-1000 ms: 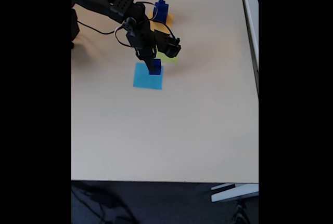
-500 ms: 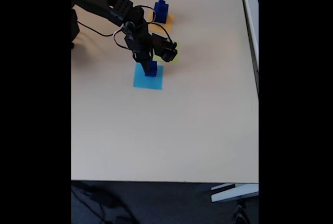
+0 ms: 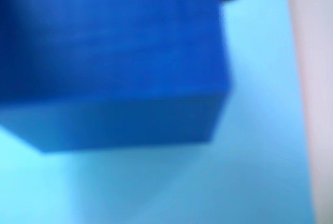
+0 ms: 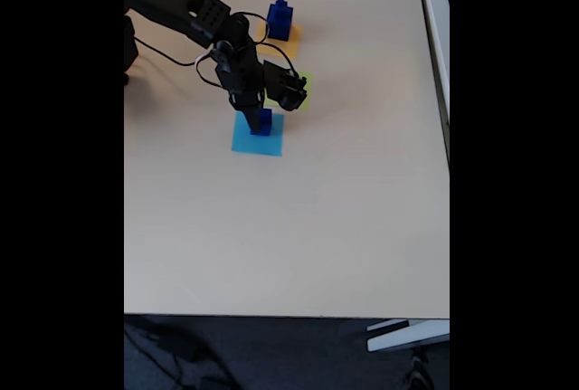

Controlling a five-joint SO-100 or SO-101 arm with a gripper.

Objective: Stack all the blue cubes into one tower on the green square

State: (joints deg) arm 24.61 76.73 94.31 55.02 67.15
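While gripper [image 4: 260, 120] meets blue cube [image 4: 263, 121], table [image 4: 289, 227] open.

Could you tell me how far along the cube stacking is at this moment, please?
Nothing stands on the green square yet, so no tower has begun there. In hand: the gripper is down at a blue cube on the light blue square, with the jaws shut on it. Left: this cube and the blue cubes stacked on the orange square must all move across.
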